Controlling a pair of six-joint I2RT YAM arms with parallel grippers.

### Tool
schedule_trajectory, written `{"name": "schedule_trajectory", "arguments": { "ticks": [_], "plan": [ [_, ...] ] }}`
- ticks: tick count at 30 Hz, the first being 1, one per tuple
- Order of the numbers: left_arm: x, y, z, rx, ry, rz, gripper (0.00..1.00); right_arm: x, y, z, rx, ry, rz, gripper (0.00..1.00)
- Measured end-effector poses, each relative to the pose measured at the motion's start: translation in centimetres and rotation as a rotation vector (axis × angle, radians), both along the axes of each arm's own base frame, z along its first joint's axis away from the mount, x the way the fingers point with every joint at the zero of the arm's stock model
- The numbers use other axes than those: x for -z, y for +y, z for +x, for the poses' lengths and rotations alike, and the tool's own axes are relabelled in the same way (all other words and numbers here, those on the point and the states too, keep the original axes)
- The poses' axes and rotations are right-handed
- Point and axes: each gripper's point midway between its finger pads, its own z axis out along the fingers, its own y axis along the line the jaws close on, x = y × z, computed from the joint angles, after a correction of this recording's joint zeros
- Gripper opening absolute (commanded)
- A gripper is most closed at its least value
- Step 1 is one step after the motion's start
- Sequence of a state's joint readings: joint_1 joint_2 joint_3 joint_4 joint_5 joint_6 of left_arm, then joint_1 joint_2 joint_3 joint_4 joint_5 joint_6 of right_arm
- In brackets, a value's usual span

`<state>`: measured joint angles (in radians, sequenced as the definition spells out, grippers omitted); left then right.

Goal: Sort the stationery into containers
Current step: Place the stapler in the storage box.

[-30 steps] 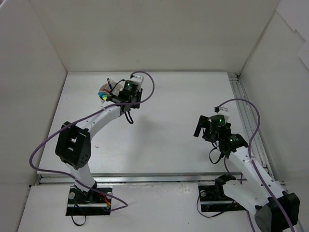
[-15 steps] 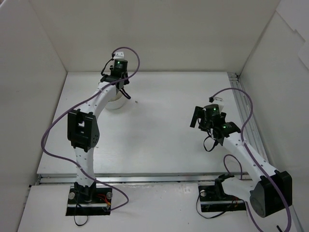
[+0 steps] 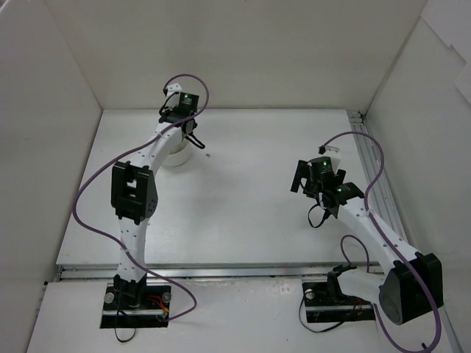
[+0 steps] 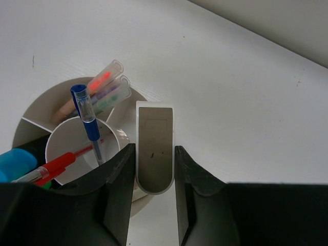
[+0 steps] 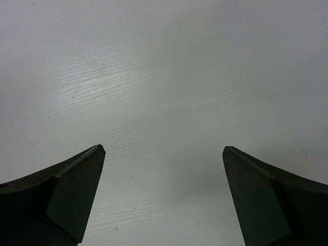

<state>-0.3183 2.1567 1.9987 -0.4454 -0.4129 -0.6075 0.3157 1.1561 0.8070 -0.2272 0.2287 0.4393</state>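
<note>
White-shelled left arm (image 3: 151,151) and right arm (image 3: 368,224), each with black joint blocks and a black wrist bearing a green light (image 3: 187,96). A purple cable (image 3: 75,215) loops along each. Black base plates (image 3: 118,309) at frame bottom, red wiring at the left one. The claw fingers (image 5: 66,200) are dark and wedge-shaped

The white table (image 3: 250,213) fills the middle of the top view, its surface faintly grained like painted wood. 1 round white pot (image 3: 179,157) stands directly on it in the upper left, near the far edge.
</note>
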Motion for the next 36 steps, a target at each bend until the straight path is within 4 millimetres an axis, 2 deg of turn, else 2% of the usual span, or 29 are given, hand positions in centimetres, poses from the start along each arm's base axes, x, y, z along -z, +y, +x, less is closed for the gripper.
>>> {"name": "schedule_trajectory", "arguments": {
  "ticks": [12,14,15,17,18,19,22,28,31,33,36],
  "plan": [
    [1.9,1.5,0.7,-0.151,-0.016,-0.062,0.03,-0.3,-1.0,0.1,0.019,-0.013,-0.048,0.98],
    [1.9,1.6,0.9,-0.166,-0.024,-0.075,0.07,-0.3,-1.1,0.1,0.023,-0.014,-0.052,0.98],
    [1.8,1.6,1.0,-0.175,-0.031,-0.080,0.18,-0.3,-1.1,0.1,0.025,-0.014,-0.054,0.98],
    [1.8,1.6,1.2,-0.188,-0.038,-0.089,0.31,-0.3,-1.2,0.1,0.028,-0.015,-0.057,0.98],
    [1.8,1.7,1.2,-0.193,-0.039,-0.091,0.49,-0.3,-1.3,0.1,0.029,-0.016,-0.059,0.98],
    [1.8,1.9,1.2,-0.197,-0.038,-0.092,0.54,-0.3,-1.3,0.1,0.030,-0.015,-0.060,0.98],
    [1.4,1.8,1.6,-0.206,-0.064,-0.113,0.64,-0.3,-1.4,0.1,0.033,-0.014,-0.061,0.98],
    [1.3,1.8,1.7,-0.194,-0.070,-0.115,0.71,-0.4,-1.5,0.0,0.036,-0.013,-0.061,0.98],
    [1.3,1.3,1.4,-0.162,-0.061,-0.095,0.84,-0.9,-1.5,0.0,0.036,-0.029,-0.055,0.98],
    [1.0,1.0,1.0,-0.132,-0.059,-0.075,0.98,-1.4,-1.5,-0.1,0.037,-0.046,-0.049,0.98],
    [-0.5,-0.6,0.2,-0.051,-0.074,-0.054,1.00,-2.1,-1.5,-0.2,0.034,-0.070,-0.037,0.98]
  ]
}}
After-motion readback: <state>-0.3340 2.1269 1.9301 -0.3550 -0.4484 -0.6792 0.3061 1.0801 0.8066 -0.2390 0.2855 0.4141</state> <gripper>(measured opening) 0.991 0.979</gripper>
